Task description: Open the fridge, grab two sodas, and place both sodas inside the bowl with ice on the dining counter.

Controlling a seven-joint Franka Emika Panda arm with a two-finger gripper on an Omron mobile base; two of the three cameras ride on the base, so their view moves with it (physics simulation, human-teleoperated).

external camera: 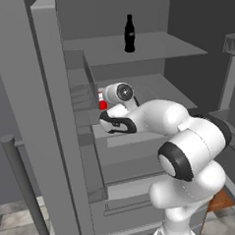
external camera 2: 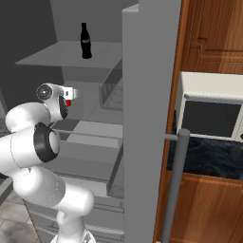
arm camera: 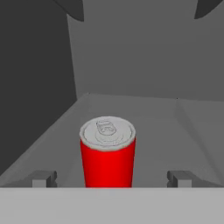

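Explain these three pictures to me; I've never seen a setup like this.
This is a white robot arm on a driving base, in a simulated kitchen. Two pictures look over the arm from behind, left and right, into the open fridge. A black soda bottle stands on an upper shelf. The third comes from a camera on the hand: a red soda can stands upright on a lower shelf, ahead of the fingertips of the gripper. The jaws are open and still short of it, so nothing is held.
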